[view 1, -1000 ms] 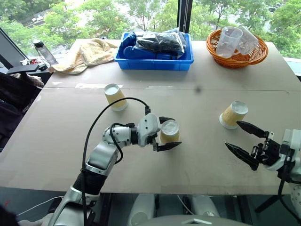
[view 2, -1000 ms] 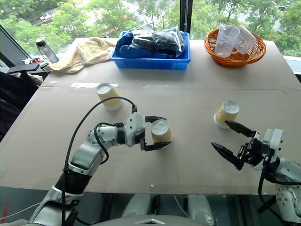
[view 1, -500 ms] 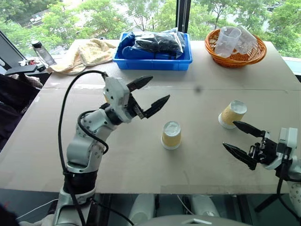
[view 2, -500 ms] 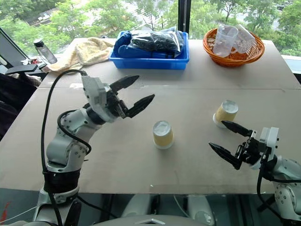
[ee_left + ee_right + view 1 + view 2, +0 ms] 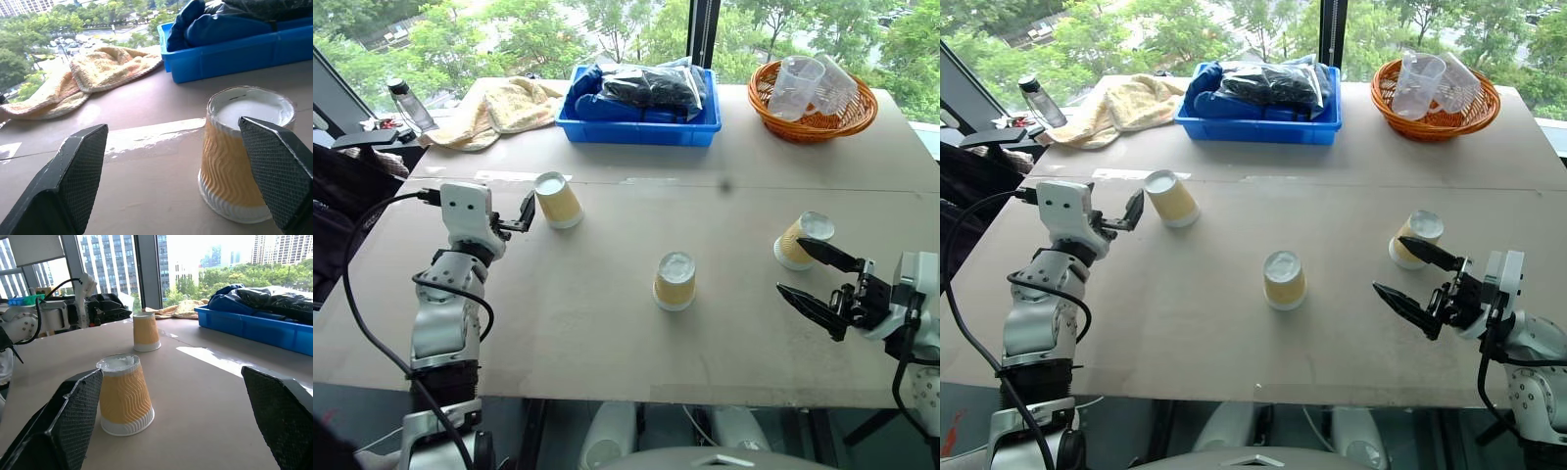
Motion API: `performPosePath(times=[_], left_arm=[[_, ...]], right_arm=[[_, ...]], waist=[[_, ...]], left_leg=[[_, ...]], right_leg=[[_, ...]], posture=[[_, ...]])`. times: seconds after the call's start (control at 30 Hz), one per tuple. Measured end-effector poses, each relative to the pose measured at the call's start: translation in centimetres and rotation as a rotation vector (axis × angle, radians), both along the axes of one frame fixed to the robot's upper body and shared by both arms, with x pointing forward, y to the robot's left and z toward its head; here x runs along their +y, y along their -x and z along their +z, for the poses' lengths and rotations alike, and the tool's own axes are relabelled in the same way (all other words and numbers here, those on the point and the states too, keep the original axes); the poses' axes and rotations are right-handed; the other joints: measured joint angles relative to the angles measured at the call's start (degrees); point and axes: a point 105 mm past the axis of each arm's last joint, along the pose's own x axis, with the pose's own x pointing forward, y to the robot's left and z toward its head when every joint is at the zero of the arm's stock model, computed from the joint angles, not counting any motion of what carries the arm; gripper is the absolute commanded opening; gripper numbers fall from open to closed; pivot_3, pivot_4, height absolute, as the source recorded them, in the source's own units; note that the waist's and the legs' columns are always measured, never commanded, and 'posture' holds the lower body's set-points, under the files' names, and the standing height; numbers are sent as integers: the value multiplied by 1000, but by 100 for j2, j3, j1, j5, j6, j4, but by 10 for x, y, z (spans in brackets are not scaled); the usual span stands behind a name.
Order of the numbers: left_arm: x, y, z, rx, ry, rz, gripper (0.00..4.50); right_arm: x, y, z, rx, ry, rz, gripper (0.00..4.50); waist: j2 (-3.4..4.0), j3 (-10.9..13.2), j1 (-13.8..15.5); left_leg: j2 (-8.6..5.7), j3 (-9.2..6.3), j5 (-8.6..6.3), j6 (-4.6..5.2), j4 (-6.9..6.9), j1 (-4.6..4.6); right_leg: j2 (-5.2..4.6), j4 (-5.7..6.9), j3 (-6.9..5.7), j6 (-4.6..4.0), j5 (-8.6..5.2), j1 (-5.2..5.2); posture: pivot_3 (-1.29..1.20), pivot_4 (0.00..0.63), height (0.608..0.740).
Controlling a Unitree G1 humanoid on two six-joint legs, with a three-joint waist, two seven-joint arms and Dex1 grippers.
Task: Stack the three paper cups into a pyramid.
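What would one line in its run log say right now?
three paper cups: upside down, apart, unstacked | left gripper: open beside far-left cup | right gripper: open, empty

Looks like an upper-floor office or lab: plain work table (image 5: 607, 323) against tall windows (image 5: 636, 20), with trees and high-rise buildings (image 5: 112, 264) outside.

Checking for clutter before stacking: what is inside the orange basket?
The orange basket at the table's far right corner holds clear plastic measuring cups, lying tilted against each other. Anything beneath them is hidden by the basket's wall.
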Motion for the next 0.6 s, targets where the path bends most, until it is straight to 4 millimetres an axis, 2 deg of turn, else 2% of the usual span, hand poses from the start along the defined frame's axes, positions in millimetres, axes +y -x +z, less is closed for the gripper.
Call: performPosePath(times=[0.17,0.33,0.43,0.6], left_arm=[[-19,-12,-10,37,-57,-121,4400],[-42,-19,-5,17,-91,-272,4400],[-47,-20,-1,-12,-86,-301,4400],[-50,-35,-5,-4,-47,-298,4400]], right_arm=[[2,-1,2,-8,0,10,4500],[2,-1,1,-5,0,10,4500],[2,0,-1,4,0,4,4500],[1,1,-5,19,-12,-9,4500]], waist=[[0,0,35],[0,0,28],[0,0,19],[-1,0,29]], left_leg=[[0,0,3,-6,0,-2],[0,1,3,-6,0,-4],[0,1,3,-6,0,-3],[-1,0,3,-5,4,-5]], right_leg=[[0,0,0,0,0,-1],[0,0,0,0,0,-2],[0,1,0,0,0,-2],[0,2,-3,1,0,-2]], posture=[[0,150,740],[0,150,740],[0,150,740],[0,150,740]])
